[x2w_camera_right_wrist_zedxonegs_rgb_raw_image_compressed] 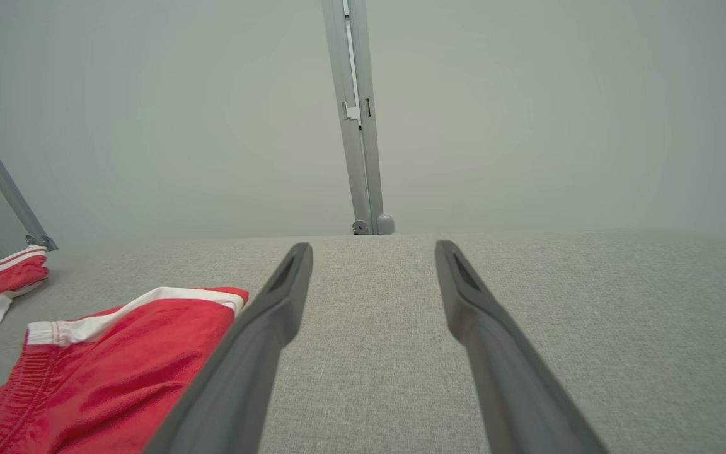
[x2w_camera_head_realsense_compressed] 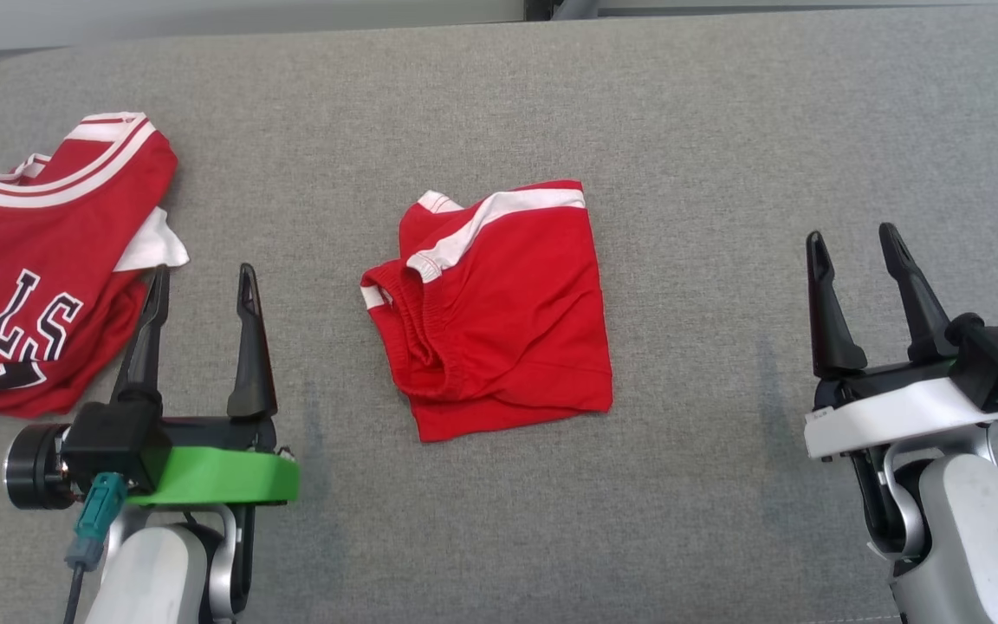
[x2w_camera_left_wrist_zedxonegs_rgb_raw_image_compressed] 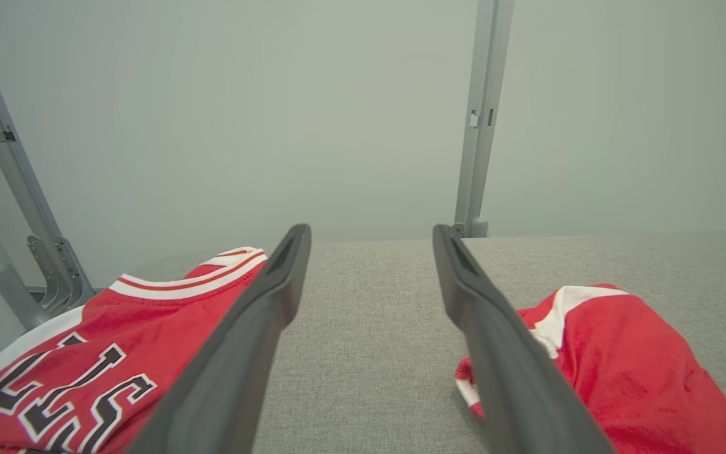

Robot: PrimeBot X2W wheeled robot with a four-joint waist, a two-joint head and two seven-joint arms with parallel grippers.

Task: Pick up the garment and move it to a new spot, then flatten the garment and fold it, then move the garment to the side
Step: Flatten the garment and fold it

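Jaws wide apart on left gripper and right gripper, both empty, low over grey padded table. Folded red shorts lie ahead between them, nearer the left gripper, touching neither. Rumpled red jersey lies just off the left gripper's outer finger. Beyond the fingertips: pale wall, metal posts.

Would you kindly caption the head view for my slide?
Folded red garment lies between open left gripper and open right gripper; red jersey at left.
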